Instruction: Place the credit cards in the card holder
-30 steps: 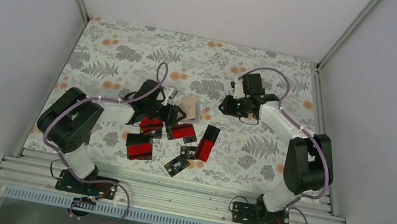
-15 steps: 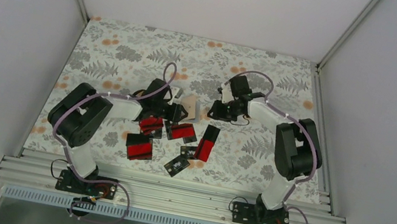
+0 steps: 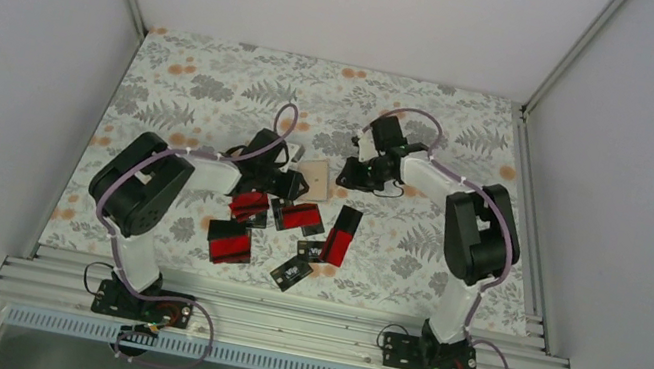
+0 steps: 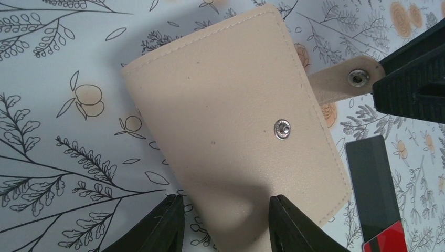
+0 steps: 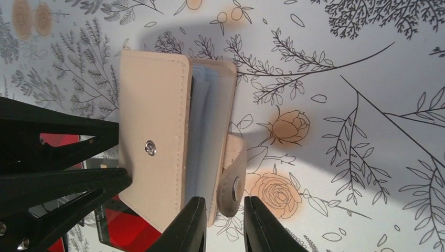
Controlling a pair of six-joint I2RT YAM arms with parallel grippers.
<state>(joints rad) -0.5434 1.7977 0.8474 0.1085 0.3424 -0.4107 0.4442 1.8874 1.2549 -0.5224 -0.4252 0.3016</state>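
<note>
Overhead, the left gripper (image 3: 295, 183) and right gripper (image 3: 343, 174) are flanking the card holder (image 3: 315, 181), with credit cards (image 3: 230, 242) lying just nearside. Only the right wrist view is showing the holder's blue lining and strap (image 5: 232, 184) between close-set fingers (image 5: 190, 227), grip undeterminable. The left fingers (image 4: 167, 227) are standing apart, straddling its edge.

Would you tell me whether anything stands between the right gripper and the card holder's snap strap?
Nothing visible does. The end of the snap strap lies in the gap of the open right gripper, with no card between. The left gripper sits at the opposite edge of the card holder, away from the strap.
</note>
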